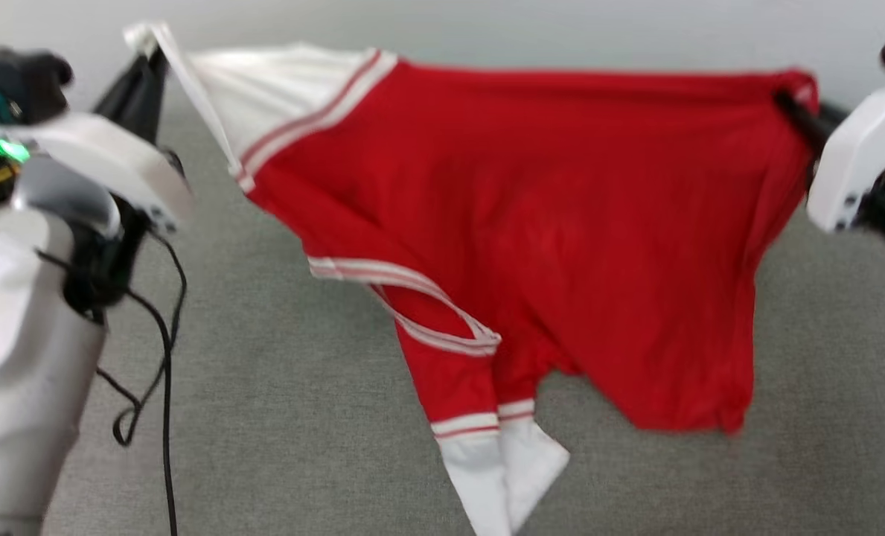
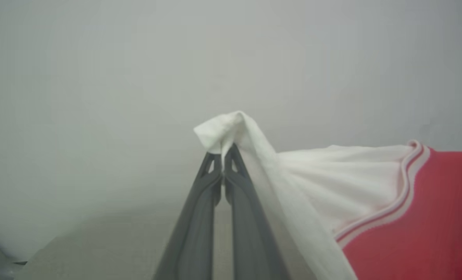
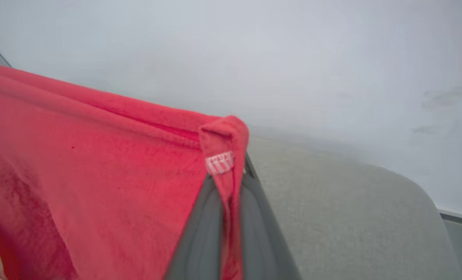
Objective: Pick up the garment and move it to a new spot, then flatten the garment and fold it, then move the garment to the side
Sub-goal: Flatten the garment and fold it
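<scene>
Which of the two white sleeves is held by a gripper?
The upper sleeve, pinched at its tip by the left gripper. The other sleeve hangs free at the lowest point of the T-shirt, with no gripper on it.

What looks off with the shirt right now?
The garment hangs lopsided: left hand pinches a white sleeve tip, right hand a red corner, so the other sleeve dangles low and the body sags twisted. No damage visible.

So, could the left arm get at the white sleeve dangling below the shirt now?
Probably not: the left gripper is shut on the other sleeve's tip, holding the garment stretched aloft with the right gripper. Nothing blocks the dangling sleeve, but reaching it means letting go.
</scene>
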Tool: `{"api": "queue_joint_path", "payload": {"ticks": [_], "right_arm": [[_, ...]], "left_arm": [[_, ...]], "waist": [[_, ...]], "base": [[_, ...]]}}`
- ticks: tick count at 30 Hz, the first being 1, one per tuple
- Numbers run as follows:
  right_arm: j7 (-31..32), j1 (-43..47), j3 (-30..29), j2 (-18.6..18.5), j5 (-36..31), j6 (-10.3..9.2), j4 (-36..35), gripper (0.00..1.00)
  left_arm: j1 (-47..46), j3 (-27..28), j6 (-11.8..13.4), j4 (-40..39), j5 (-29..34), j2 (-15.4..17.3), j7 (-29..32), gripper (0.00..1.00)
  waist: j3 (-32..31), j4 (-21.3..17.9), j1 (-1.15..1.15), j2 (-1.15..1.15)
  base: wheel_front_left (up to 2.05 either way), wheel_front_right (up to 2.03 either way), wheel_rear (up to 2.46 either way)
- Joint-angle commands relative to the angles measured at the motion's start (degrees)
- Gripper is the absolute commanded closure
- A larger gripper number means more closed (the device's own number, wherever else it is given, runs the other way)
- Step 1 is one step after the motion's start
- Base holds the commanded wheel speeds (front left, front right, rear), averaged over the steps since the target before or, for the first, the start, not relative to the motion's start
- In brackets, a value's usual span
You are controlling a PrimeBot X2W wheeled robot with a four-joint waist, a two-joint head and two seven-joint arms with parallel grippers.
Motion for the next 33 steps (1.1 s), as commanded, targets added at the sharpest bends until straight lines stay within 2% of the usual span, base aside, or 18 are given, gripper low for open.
{"api": "queue_joint_path", "payload": {"ticks": [1, 5, 12, 16, 21, 28, 33], "right_arm": [[-1.9, -3.9, -1.5, 0.7, -1.4, -0.14, 1.7, 1.0], [-6.3, -11.7, -3.7, 1.6, -4.6, -0.16, 5.1, 1.0], [-12.1, -24.1, -7.4, 2.8, -8.7, -0.23, 9.7, 1.0], [-13.9, -32.0, -9.0, 3.3, -11.0, -0.31, 12.2, 1.0], [-15.1, -40.2, -9.0, 4.6, -11.9, -0.35, 14.5, 1.0], [-17.2, -43.0, -6.9, 6.1, -10.9, -0.21, 18.2, 1.0], [-18.6, -40.8, -4.0, 5.7, -8.7, -0.16, 21.0, 1.0]], "left_arm": [[-4.4, 1.3, -0.4, 2.4, -0.4, 0.5, 0.3, 1.0], [-14.1, 2.0, -0.8, 7.2, 0.7, 0.4, -0.6, 1.0], [-28.3, 2.3, -0.1, 12.3, 3.9, 1.3, -2.6, 1.0], [-36.9, 2.5, -0.3, 14.9, 5.3, 1.0, -3.5, 1.0], [-45.5, 2.7, -1.7, 18.3, 5.2, 0.1, -4.6, 1.0], [-47.2, 2.8, -3.2, 22.8, 3.8, -1.7, -6.6, 1.0], [-44.2, 3.2, -4.9, 26.1, 1.6, -3.0, -7.6, 1.0]], "waist": [[2.1, -0.8, 0.0, 0.0], [5.0, -1.4, 0.0, 0.0], [9.9, -1.6, 0.0, 0.0], [14.0, -1.3, 0.0, 0.0], [20.8, -0.8, 0.0, 0.0], [26.8, -0.3, 0.0, 0.0], [28.0, -0.1, 0.0, 0.0]], "base": [[0.0, 0.0, 0.0], [0.0, 0.0, 0.0], [0.0, 0.0, 0.0], [0.0, 0.0, 0.0], [0.0, 0.0, 0.0], [0.0, 0.0, 0.0], [0.0, 0.0, 0.0]]}}
